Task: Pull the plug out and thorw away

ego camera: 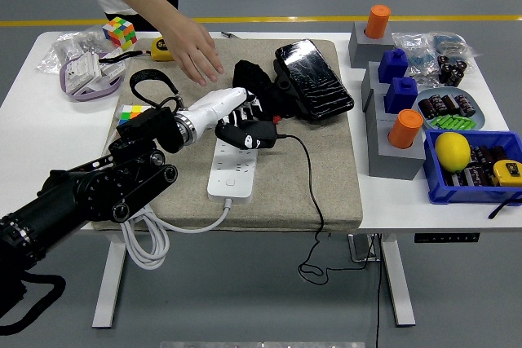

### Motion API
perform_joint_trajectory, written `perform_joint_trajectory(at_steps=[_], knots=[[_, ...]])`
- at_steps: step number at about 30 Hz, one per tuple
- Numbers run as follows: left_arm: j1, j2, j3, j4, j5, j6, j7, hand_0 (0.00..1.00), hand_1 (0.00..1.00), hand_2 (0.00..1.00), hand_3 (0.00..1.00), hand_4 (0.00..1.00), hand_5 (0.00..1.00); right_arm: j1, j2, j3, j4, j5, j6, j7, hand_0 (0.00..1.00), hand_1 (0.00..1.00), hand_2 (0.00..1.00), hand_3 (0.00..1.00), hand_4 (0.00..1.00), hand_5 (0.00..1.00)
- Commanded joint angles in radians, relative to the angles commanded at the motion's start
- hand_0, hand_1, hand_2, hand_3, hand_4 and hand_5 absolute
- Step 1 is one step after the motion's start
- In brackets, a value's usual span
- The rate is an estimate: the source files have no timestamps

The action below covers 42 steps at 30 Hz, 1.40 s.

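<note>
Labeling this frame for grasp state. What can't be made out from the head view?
- Plug: whether its prongs have cleared the power strip; the left hand covers that spot.
- Left hand's fingertips: black on black plug, contact unclear.
- Person's hand: reaches over the mat; touching it or hovering, cannot tell.
- Black cable: drops off the table edge, end unclear.
- Right hand: not in view.

I see bright, even overhead light, soft shadows under my bench [24,128], and sharp focus except slight blur on the person's hand [194,50].

Rubik's cube [119,32] far-left | lemon [452,151] in blue bin [432,178] | orange cylinder [378,20] far-right
</note>
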Motion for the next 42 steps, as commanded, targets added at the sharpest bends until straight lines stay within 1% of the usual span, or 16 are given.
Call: perform_joint_trajectory(at_steps=[4,8,9,10,15,16,21,22,26,27,28,33,34,39,40,42], knots=[[0.014,-0.002,0.007,-0.064,-0.008,0.003,-0.005,0.367,0.359,0.369,0.457,0.669,0.002,-0.001,0.003,0.0,0.0,0.001,0.0,0.001,0.568,0.644,0.669,0.559,0.958,0.456],[0.019,-0.017,0.055,-0.104,-0.05,0.006,-0.015,0.367,0.359,0.369,0.457,0.669,0.002,0.001,0.003,-0.002,0.001,0.003,0.0,0.001,0.568,0.644,0.669,0.559,0.958,0.456],[0.02,-0.023,0.069,-0.104,-0.06,0.008,-0.018,0.367,0.359,0.369,0.457,0.669,0.002,0.001,0.003,-0.003,0.001,0.003,-0.001,0.001,0.568,0.644,0.669,0.559,0.958,0.456],[0.02,-0.028,0.081,-0.102,-0.068,0.01,-0.022,0.426,0.422,0.415,0.508,0.687,0.002,0.001,0.003,-0.004,0.001,0.003,-0.001,0.001,0.569,0.644,0.669,0.56,0.958,0.457],[0.022,-0.042,0.144,-0.074,-0.08,-0.001,-0.019,0.426,0.422,0.415,0.508,0.687,0.002,0.004,0.004,-0.003,0.002,0.004,-0.003,0.001,0.569,0.644,0.669,0.56,0.958,0.457],[0.02,-0.042,0.155,-0.067,-0.085,-0.002,-0.019,0.59,0.532,0.509,0.553,0.773,0.002,0.003,0.004,-0.003,0.002,0.005,-0.002,0.001,0.569,0.644,0.669,0.56,0.957,0.457],[0.013,-0.045,0.181,-0.032,-0.073,0.001,-0.017,0.59,0.532,0.509,0.553,0.773,0.002,0.001,0.006,0.0,-0.001,0.003,0.001,0.0,0.569,0.644,0.669,0.56,0.957,0.457],[0.013,-0.044,0.182,-0.029,-0.07,0.003,-0.018,0.722,0.714,0.606,0.62,0.849,0.064,0.001,0.006,0.0,-0.001,0.003,0.001,0.0,0.569,0.644,0.669,0.559,0.956,0.457],[0.022,-0.039,0.166,-0.044,-0.033,0.01,-0.019,0.722,0.714,0.606,0.62,0.849,0.064,0.0,0.006,-0.002,0.0,0.004,0.0,0.0,0.569,0.644,0.669,0.559,0.956,0.457],[0.025,-0.036,0.156,-0.057,-0.018,0.017,-0.023,0.722,0.714,0.606,0.62,0.849,0.064,0.0,0.005,-0.001,0.0,0.004,0.0,0.001,0.569,0.644,0.669,0.559,0.956,0.457],[0.028,-0.032,0.146,-0.073,-0.008,0.023,-0.025,0.816,0.864,0.846,0.876,0.977,0.182,0.0,0.005,-0.001,0.0,0.004,-0.001,0.001,0.568,0.645,0.669,0.559,0.956,0.457],[0.031,-0.018,0.128,-0.108,0.008,0.02,-0.019,0.816,0.864,0.846,0.876,0.977,0.182,0.0,0.003,-0.003,0.0,0.003,-0.001,0.002,0.568,0.645,0.669,0.559,0.956,0.457],[0.033,-0.015,0.123,-0.112,0.012,0.017,-0.016,0.85,0.909,0.914,0.93,0.998,0.265,0.001,0.003,-0.004,0.0,0.003,0.0,0.002,0.569,0.645,0.669,0.56,0.956,0.457],[0.083,0.032,0.046,-0.205,0.043,0.009,-0.005,0.85,0.909,0.914,0.93,0.998,0.265,0.004,-0.001,-0.01,0.002,0.004,-0.001,0.002,0.569,0.645,0.669,0.56,0.956,0.457],[0.096,0.044,0.029,-0.23,0.049,0.008,-0.002,0.639,0.736,0.745,0.866,0.99,0.2,0.004,-0.001,-0.009,0.002,0.003,-0.001,0.001,0.568,0.644,0.669,0.559,0.956,0.457],[0.124,0.071,-0.004,-0.282,0.052,0.0,0.006,0.639,0.736,0.745,0.866,0.99,0.2,0.003,-0.002,-0.007,0.001,0.001,0.0,0.001,0.568,0.644,0.669,0.559,0.956,0.457]])
